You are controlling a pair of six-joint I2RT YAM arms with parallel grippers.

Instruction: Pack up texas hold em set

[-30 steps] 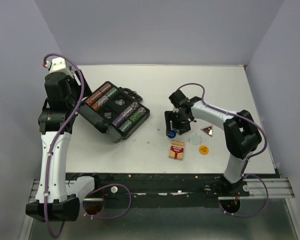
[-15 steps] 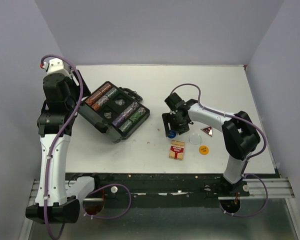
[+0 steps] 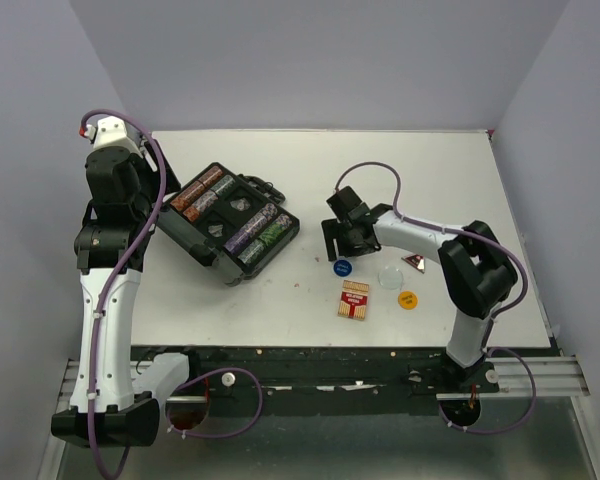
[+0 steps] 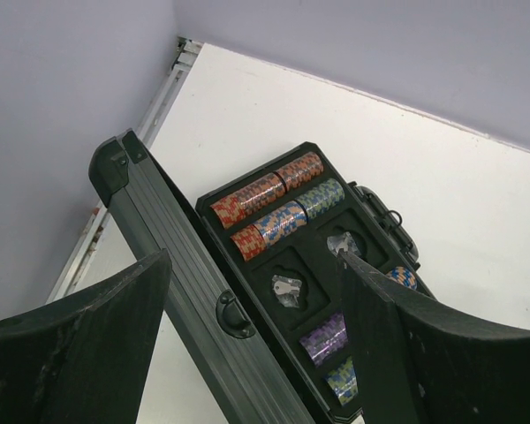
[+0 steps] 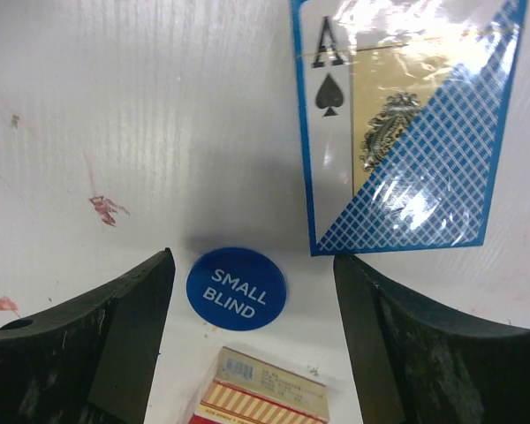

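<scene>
- Top view: your case [image 3: 230, 222] lies open on the left half of the surface [image 3: 430, 180]. Its lid [image 3: 185, 240] is tipped up on the side nearest the left arm [image 3: 105, 300].
- Rows of chips [image 3: 205, 192] fill both ends of the case.
- The right end effector [image 3: 342, 243] hangs just behind the blue button [image 3: 342, 267], apart from it, released and carrying nothing.
- The red deck [image 3: 355, 300] lies flat just nearer you than that button. The clear button [image 3: 390, 275] is to the button's right, and the orange button [image 3: 407, 299] is right of the red deck. All four lie loose on the surface, well apart from the case.
- Left wrist view: the left end effector [image 4: 254, 261] is released, with both fingers [image 4: 79, 344] spread wide and nothing between them.
- It looks down on the case from above the lid's edge and touches neither. You can see orange, blue and green chip rows at the far end and purple ones nearer.
- The two middle pockets hold small shiny pieces; what they are cannot be told.
- Right wrist view: the fingers [image 5: 406, 344] stand wide apart. The blue button, marked SMALL BLIND, lies flat on the surface in the gap between them and touches neither finger.
- The blue deck [image 5: 406, 132] lies flat beyond the button to the right, ace of spades showing. A corner of the red deck shows at the bottom edge, just beside the button.
</scene>
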